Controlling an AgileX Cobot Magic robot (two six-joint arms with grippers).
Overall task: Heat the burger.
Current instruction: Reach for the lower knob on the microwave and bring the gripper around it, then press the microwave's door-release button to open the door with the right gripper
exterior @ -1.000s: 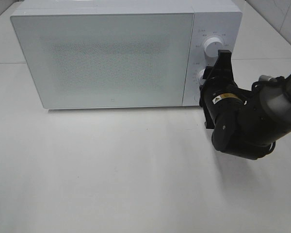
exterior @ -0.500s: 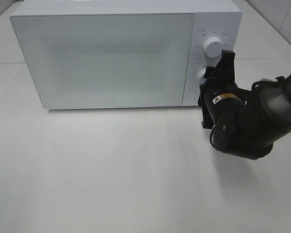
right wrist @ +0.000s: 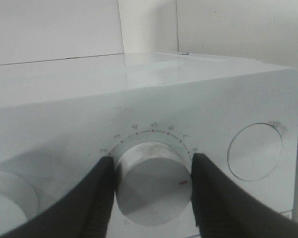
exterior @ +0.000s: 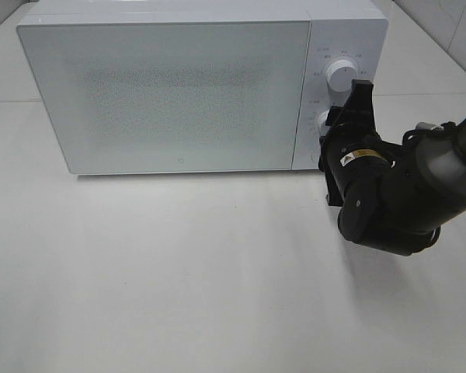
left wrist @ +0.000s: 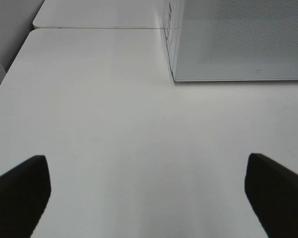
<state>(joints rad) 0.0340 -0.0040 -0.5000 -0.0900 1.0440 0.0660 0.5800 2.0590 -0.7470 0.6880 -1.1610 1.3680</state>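
The burger is hidden from every view. The white microwave [exterior: 179, 93] stands at the back of the table with its door closed. My right gripper [exterior: 332, 124] is at the control panel, its two black fingers [right wrist: 102, 198] pressed against either side of the lower dial [right wrist: 150, 181]. That dial is silver with a small red mark and has numbers around it. My left gripper [left wrist: 149, 198] does not show in the high view. In its wrist view it hangs open over bare table, with nothing between its fingers, in front of the microwave's left corner [left wrist: 171, 74].
An upper dial [exterior: 340, 74] sits above the held one on the panel. A round button [right wrist: 253, 156] sits beside the dial in the right wrist view. The right arm's black body [exterior: 388, 194] hangs over the table's right side. White table [exterior: 179, 272] spreads in front.
The right gripper has shifted very slightly at the dial. The microwave door stays closed, and nothing else has moved.
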